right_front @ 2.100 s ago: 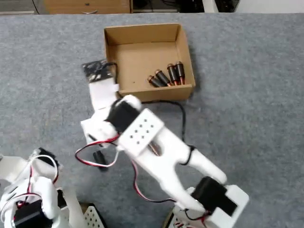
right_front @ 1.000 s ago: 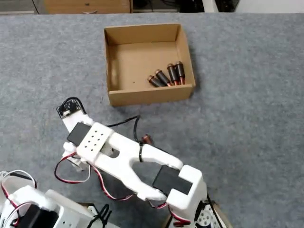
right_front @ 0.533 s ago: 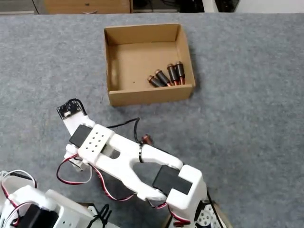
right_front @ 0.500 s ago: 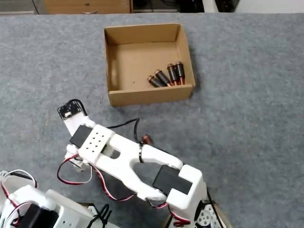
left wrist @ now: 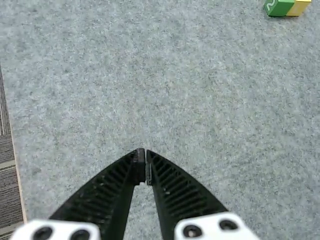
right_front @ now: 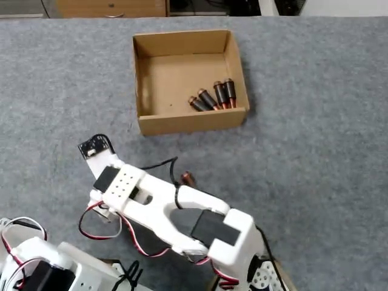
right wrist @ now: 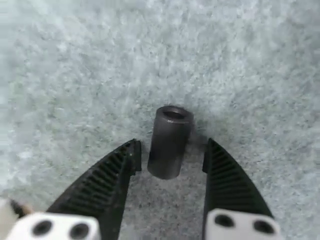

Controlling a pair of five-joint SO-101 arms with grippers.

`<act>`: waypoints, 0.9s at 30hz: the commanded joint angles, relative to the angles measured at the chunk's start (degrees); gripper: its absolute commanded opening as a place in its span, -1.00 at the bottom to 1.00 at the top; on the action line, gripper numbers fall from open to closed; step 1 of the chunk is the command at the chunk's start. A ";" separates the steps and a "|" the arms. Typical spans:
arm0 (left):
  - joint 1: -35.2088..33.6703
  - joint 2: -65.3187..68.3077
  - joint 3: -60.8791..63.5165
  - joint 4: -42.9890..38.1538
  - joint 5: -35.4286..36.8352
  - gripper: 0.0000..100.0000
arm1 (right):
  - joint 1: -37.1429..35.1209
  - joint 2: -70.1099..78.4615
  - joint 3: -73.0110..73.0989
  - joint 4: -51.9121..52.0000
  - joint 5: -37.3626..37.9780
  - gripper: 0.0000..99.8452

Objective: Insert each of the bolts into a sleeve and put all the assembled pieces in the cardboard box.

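In the right wrist view a black sleeve (right wrist: 170, 141) lies on the grey carpet between the fingers of my right gripper (right wrist: 171, 148), which is open around it with a small gap on each side. In the high view the right arm (right_front: 157, 203) stretches to the near left and covers that spot. A copper-headed bolt (right_front: 188, 178) lies loose on the carpet beside the arm. The cardboard box (right_front: 143, 91) at the back holds several assembled pieces (right_front: 213, 96). My left gripper (left wrist: 140, 156) is shut on nothing above bare carpet.
The left arm (right_front: 30, 260) is folded at the near left corner. A green and yellow block (left wrist: 282, 7) lies far off in the left wrist view, and the carpet's edge (left wrist: 7, 165) runs along one side there.
The right arm came down to the carpet, shifting only a little sideways. The box, its pieces and the loose bolt stayed put.
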 commanded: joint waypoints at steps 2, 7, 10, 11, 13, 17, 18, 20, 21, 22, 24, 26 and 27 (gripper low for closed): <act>-0.88 -0.04 -2.11 -0.35 -0.44 -0.96 | -0.40 3.74 -1.98 -0.44 -0.88 -0.60; -0.88 -0.04 -2.11 -0.35 -0.44 -0.96 | -0.40 6.29 -6.20 2.55 -0.88 -0.61; -0.88 -0.04 -2.11 -0.35 -0.44 -0.96 | -0.40 6.99 -6.55 3.16 -0.88 -0.77; -0.88 -0.04 -2.11 -0.35 -0.44 -0.96 | -0.31 6.90 -6.55 3.16 -0.88 -0.87; -0.88 -0.04 -2.11 -0.35 -0.44 -0.96 | -0.31 6.90 -6.55 3.16 -0.88 -1.00; -0.88 -0.04 -2.11 -0.35 -0.44 -0.96 | -0.31 6.81 -6.55 3.16 -0.70 -1.00; -0.88 -0.04 -2.11 -0.35 -0.44 -0.96 | -0.31 6.81 -6.55 3.16 -0.53 -1.00; -0.88 -0.04 -2.02 -0.35 -0.44 -0.96 | -0.31 6.73 -6.64 3.25 -0.44 -1.00; -0.88 0.04 -2.02 -0.35 -0.44 -0.96 | -0.04 6.64 -6.64 3.25 -0.44 -1.00; -0.79 0.04 -2.02 -0.35 -0.44 -0.96 | 0.48 6.29 -6.64 3.25 -0.35 -1.00; -0.79 0.22 -1.93 -0.35 -0.44 -0.96 | 2.42 4.26 -6.64 3.34 -0.26 -1.00; -0.70 0.31 -1.93 -0.35 -0.44 -0.96 | 5.05 0.75 -6.73 3.87 -0.18 -1.00; -0.53 0.31 -1.85 -0.35 -0.44 -0.96 | 6.55 -1.36 -7.08 4.31 0.09 -1.00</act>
